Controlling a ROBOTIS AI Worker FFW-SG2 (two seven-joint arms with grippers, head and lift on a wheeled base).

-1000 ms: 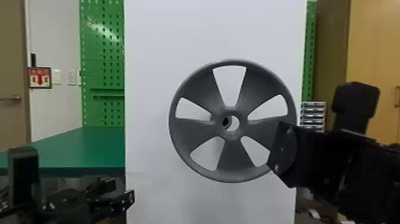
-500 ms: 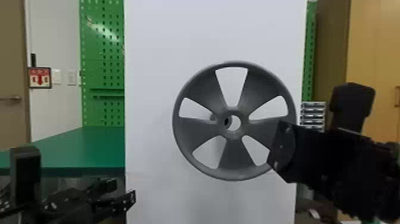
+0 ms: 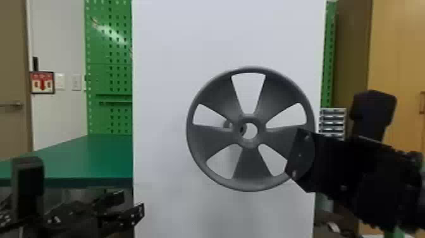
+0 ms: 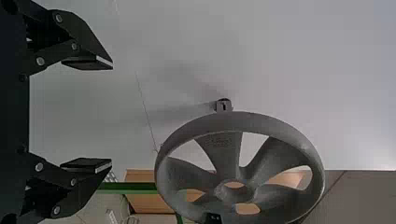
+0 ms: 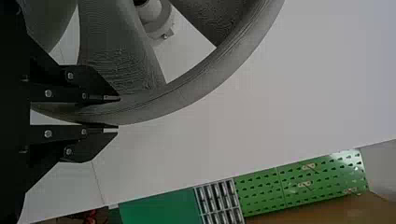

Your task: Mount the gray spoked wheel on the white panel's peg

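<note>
Fingers of the right gripper [image 5: 118, 112] pinched the near-side rim of the gray spoked wheel [image 3: 253, 185]; those of the left gripper [image 4: 112, 115] were spread and empty. Held upright before the white panel [image 3: 164, 95], the wheel had shifted slightly right, leaving the peg [image 5: 151, 12] toward the bore's left edge; mounting probably required leftward correction. Five broad spokes, finely ridged, joined hub and rim.

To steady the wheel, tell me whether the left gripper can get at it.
Probably yes: the left gripper stands open, and nothing visible blocks its way to the wheel.
</note>
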